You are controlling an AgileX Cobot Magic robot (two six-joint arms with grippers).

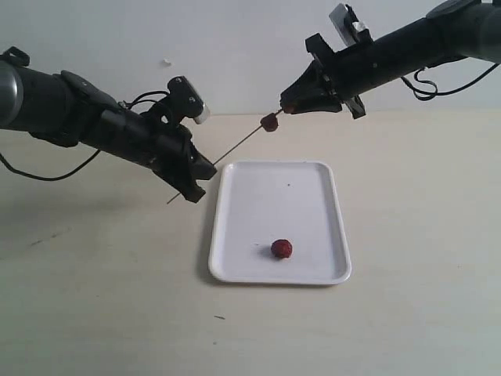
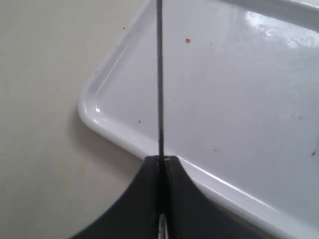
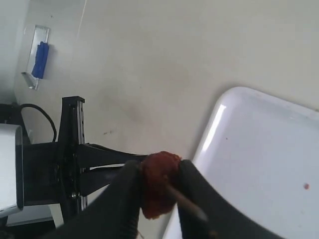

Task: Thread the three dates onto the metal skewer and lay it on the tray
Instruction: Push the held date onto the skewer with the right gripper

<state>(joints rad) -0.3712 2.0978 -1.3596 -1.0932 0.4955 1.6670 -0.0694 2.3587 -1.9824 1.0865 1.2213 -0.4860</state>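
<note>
**Mid-air threading**

Left jaws pressed together on the metal skewer, which slants above the worktop. First date sits threaded near its tip. Right jaws pinch second date at the tip. Third date lies on the white tray.

The skewer is running off the left wrist view's top edge, and the tray is being cropped there by the picture's edges. In the right wrist view, the fingers of the right gripper are covering the flanks of a date, and the skewer end in front is blurring.
</note>
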